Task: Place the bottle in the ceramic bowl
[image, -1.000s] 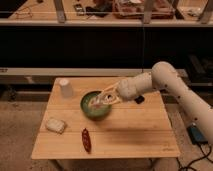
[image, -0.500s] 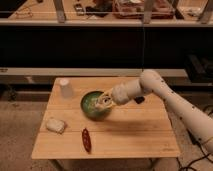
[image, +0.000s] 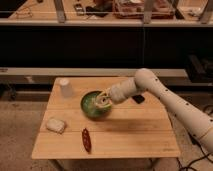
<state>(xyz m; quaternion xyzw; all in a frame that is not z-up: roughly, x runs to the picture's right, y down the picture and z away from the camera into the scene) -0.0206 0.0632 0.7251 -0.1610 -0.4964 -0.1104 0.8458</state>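
The green ceramic bowl [image: 91,106] sits on the wooden table [image: 127,131], left of centre. My gripper [image: 103,101] reaches in from the right and is over the bowl's right half, above its rim. It is opening around the whitish-cream bottle [image: 101,98], which shows only as a pale shape at the gripper's tip and is partly hidden by it. I cannot tell whether the bottle touches the inside of the bowl.
A white cup [image: 64,87] stands at the table's back left. A pale wrapped object [image: 55,125] lies at the front left, and a red chili-shaped object [image: 86,139] lies near the front edge. A small dark object [image: 138,99] lies under my arm. Dark shelving stands behind the table.
My gripper has moved down with the bottle, over the bowl's inside. The other objects have not moved.
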